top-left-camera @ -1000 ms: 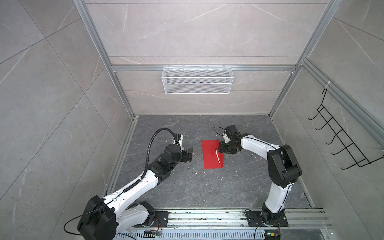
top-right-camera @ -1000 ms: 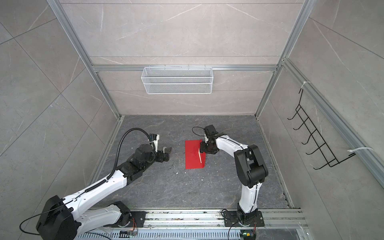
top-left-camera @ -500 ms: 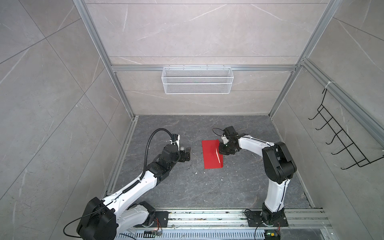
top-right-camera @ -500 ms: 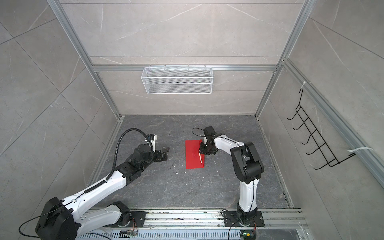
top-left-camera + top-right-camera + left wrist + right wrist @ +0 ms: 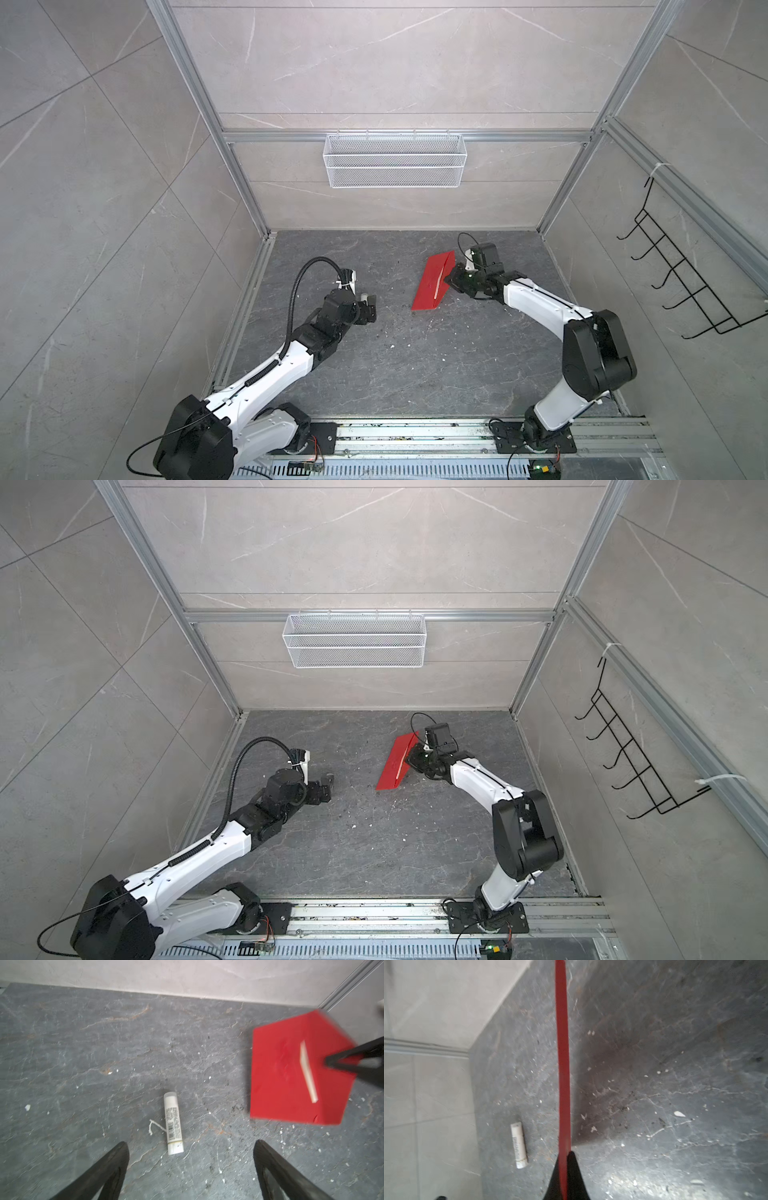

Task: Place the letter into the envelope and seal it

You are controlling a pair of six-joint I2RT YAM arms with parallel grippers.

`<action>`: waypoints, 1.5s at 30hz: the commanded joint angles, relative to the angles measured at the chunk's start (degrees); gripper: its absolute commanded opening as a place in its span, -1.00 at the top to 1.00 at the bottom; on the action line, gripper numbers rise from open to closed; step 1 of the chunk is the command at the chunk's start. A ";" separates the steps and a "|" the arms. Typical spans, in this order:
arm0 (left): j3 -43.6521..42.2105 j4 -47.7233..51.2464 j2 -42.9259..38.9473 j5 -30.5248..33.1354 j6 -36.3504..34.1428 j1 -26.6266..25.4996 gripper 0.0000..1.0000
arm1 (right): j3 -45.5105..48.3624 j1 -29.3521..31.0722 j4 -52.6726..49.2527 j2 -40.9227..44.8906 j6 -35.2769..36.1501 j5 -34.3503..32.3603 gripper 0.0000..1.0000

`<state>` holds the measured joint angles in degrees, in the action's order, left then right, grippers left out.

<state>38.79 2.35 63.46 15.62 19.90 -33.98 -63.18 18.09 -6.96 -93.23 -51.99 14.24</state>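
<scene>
Envelope (image 5: 432, 282) towards the back, near the centre, red, tipped up on edge! In both top views its right-hand long side is raised and the corner nearest the rail (image 5: 415, 432) sits low at the floor (image 5: 415, 365); whether that corner touches, I cannot tell. Right gripper (image 5: 451, 279) has that raised side, jaws pinched tight on the paper. From the right wrist the envelope (image 5: 563, 1064) shows as a thin red blade running out from between the closed fingertips of the right gripper (image 5: 566, 1159). A tan strip (image 5: 308, 1072) lies along the red face near the pinched side; what it belongs to I cannot tell.

Room to move? Plenty. Bare grey floor lies open all round the envelope (image 5: 395, 766), scattered with white flecks, with the back wall (image 5: 395, 208) well beyond its far end. Only the glue stick (image 5: 173, 1124) lies to the envelope's left, flat and apart from it.

Left gripper (image 5: 370, 309) sits well left of the envelope, jaws spread wide with nothing between them. From the left wrist the glue stick's end lies just ahead of the open fingertips of the left gripper (image 5: 190, 1142), and the envelope (image 5: 291, 1076) is blurred. Left arm runs low and long off the rail, elbow bent, wrist level, pointing toward the envelope. Right arm stands tall at the elbow, forearm sloping down to the envelope's right side.
</scene>
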 commanded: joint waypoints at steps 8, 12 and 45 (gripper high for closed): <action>1.96 2.66 -1.31 -2.30 0.27 1.18 -0.90 | 7.98 3.28 14.55 4.21 -35.54 -22.30 1.00; 1.91 2.64 -1.17 -4.41 0.64 1.79 -0.90 | 9.27 8.46 12.96 3.49 -46.62 -34.01 1.00; 7.07 2.73 0.21 -20.31 -10.00 3.63 -0.89 | 15.15 20.74 4.46 11.53 -24.38 -44.85 -0.98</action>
<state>42.22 6.07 63.35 -0.75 14.74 -30.48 -47.24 39.64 2.09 -85.52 -94.80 -28.95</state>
